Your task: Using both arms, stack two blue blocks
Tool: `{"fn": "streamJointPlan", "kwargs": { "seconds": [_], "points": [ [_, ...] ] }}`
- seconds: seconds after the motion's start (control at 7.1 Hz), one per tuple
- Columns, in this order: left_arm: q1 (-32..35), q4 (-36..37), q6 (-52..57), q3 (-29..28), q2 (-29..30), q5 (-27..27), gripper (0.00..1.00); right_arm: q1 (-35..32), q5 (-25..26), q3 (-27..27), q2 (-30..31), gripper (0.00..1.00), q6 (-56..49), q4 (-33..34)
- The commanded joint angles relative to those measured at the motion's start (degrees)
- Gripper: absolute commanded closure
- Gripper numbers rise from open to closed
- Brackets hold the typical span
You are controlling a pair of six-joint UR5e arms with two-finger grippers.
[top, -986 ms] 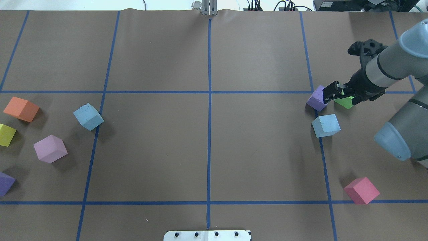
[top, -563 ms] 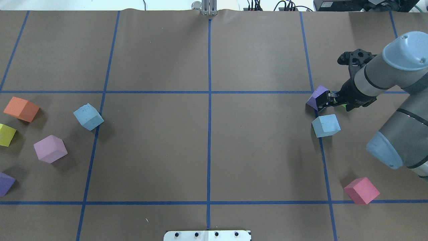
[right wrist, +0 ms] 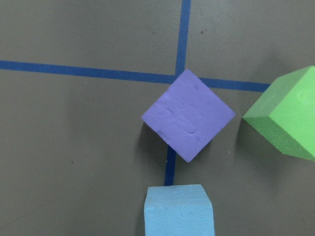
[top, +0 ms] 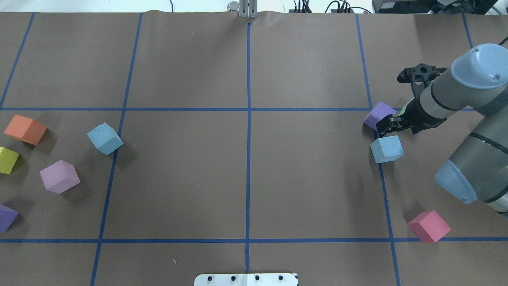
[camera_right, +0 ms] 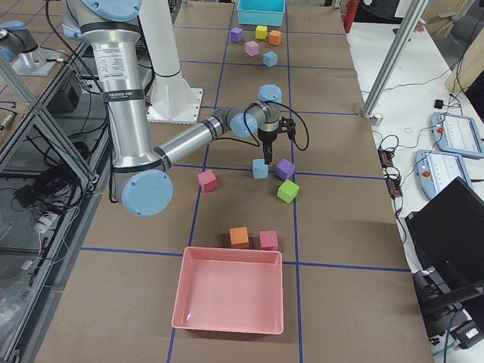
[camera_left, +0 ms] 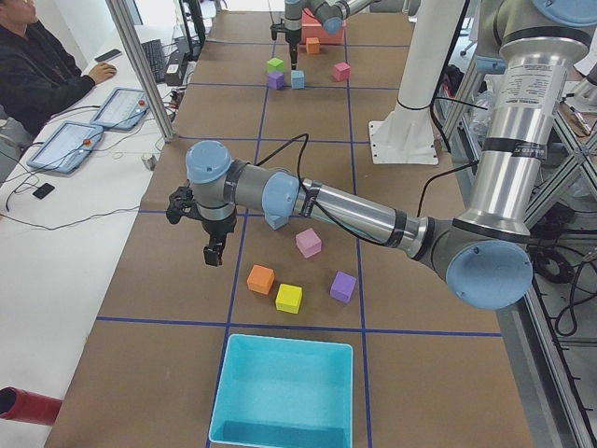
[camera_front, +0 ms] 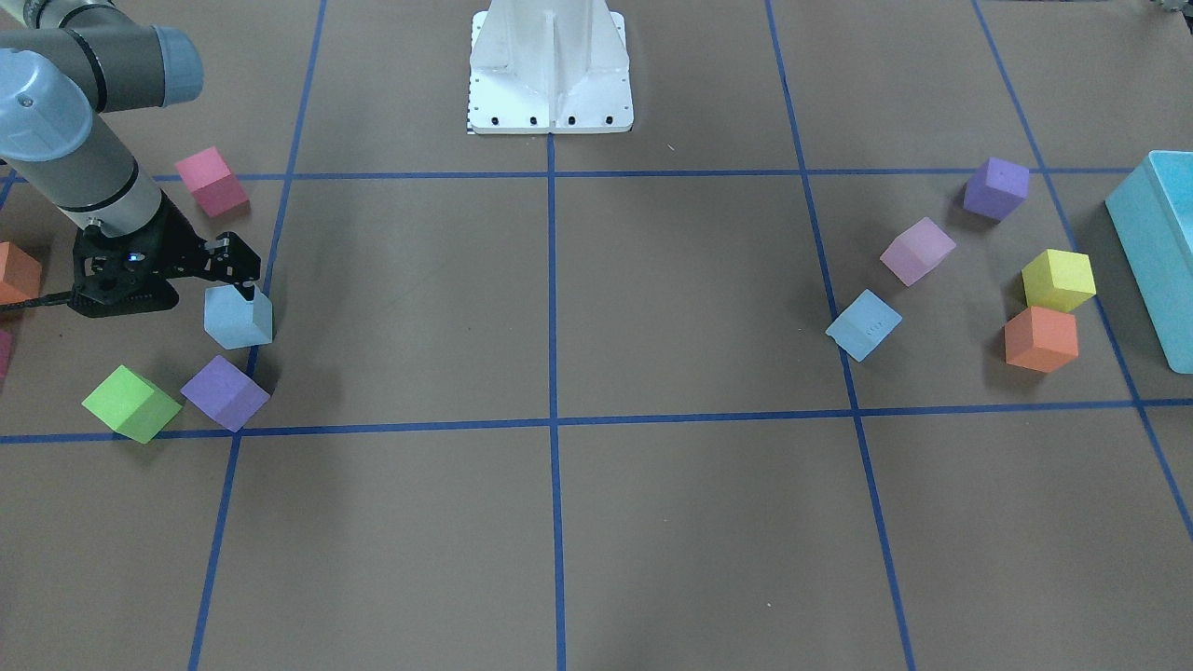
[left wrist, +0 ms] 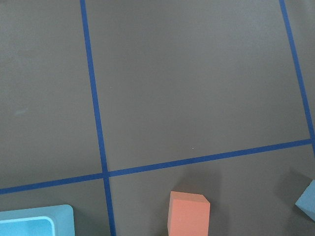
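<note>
One blue block (top: 387,149) lies on the right side of the table; it also shows in the front view (camera_front: 238,317) and the right wrist view (right wrist: 179,211). My right gripper (top: 385,125) hovers just beyond it, between it and a purple cube (top: 380,115), and looks open and empty (camera_front: 235,266). The other blue block (top: 104,138) lies at the left (camera_front: 863,324). My left gripper (camera_left: 213,254) shows only in the left side view, high over the table near an orange cube (camera_left: 260,278); I cannot tell whether it is open or shut.
A green cube (camera_front: 130,403) and a pink cube (top: 429,226) lie near the right blue block. Orange (top: 25,129), yellow (top: 8,159), lilac (top: 59,176) and purple (top: 6,217) cubes lie at the left. A teal bin (camera_front: 1156,252) and a pink tray (camera_right: 231,299) stand at the table's ends.
My right gripper has moved from above the green cube, past the purple cube, toward the right blue block. No block has moved.
</note>
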State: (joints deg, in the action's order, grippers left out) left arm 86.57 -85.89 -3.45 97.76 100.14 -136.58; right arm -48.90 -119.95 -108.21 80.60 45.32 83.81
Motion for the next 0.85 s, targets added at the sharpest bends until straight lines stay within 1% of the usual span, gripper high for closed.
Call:
{"fn": "streamJointPlan", "kwargs": {
  "seconds": [0.0, 0.42, 0.7],
  "points": [
    [0.00, 0.02, -0.07, 0.06, -0.03, 0.00, 0.00, 1.34, 1.47, 0.98, -0.01, 0.00, -0.23, -0.05],
    [0.00, 0.02, -0.07, -0.11, -0.12, 0.00, 0.00, 2.66, 2.17, 2.30, -0.80, 0.00, -0.49, -0.14],
    [0.00, 0.02, -0.07, -0.20, -0.12, 0.00, 0.00, 2.66, 2.26, 2.83, -0.19, 0.00, -3.90, -0.14]
  ]
}}
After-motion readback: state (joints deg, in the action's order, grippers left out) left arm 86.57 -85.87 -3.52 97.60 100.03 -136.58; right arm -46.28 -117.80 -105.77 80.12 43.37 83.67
